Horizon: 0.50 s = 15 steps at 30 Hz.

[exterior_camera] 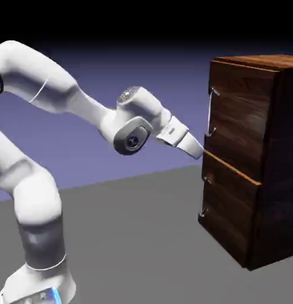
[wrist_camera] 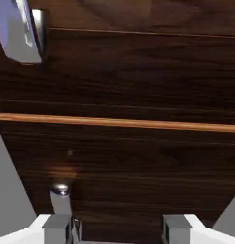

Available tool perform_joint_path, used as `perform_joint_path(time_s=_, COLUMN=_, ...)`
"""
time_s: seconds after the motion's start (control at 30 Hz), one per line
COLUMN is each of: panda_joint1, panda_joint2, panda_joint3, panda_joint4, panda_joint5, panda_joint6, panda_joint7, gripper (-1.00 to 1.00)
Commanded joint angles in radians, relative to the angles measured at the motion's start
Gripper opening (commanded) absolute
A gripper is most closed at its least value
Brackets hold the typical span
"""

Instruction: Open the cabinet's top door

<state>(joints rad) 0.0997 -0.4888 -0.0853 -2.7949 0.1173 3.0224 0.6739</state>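
Observation:
The cabinet [exterior_camera: 273,178] of dark glossy wood stands at the exterior view's right. Its top door [exterior_camera: 240,113] carries a thin vertical silver handle [exterior_camera: 211,113] on its left edge. My gripper [exterior_camera: 199,149] reaches down and to the right, its tip close to the front at the seam under the top door, just below the handle's lower end. In the hand view wood fills the frame, crossed by a pale seam [wrist_camera: 119,122]. A silver handle end [wrist_camera: 28,33] shows at the top left. My gripper [wrist_camera: 117,228] is open, with nothing between its fingertips [wrist_camera: 57,228].
The lower panel [exterior_camera: 229,214] has its own thin silver handle [exterior_camera: 203,196]. A second silver handle stub [wrist_camera: 59,193] sits just above my left fingertip in the hand view. Grey table [exterior_camera: 142,237] stretches in front of the cabinet and shows at the hand view's lower corners.

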Motion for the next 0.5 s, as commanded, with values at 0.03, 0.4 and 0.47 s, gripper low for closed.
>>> perform_joint_path(time_s=0.03, panda_joint1=0.065, panda_joint2=0.06, panda_joint3=-0.063, panda_joint4=0.011, panda_joint5=0.087, panda_joint6=-0.011, panda_joint7=-0.05, gripper=0.0)
perform_joint_path(time_s=0.4, panda_joint1=0.423, panda_joint2=0.391, panda_joint3=-0.411, panda_joint4=0.073, panda_joint5=0.566, panda_joint6=-0.071, panda_joint7=-0.323, gripper=0.0)
perform_joint_path(time_s=0.47, panda_joint1=0.488, panda_joint2=0.452, panda_joint3=-0.474, panda_joint4=0.084, panda_joint5=0.653, panda_joint6=-0.081, panda_joint7=-0.373, gripper=0.0)
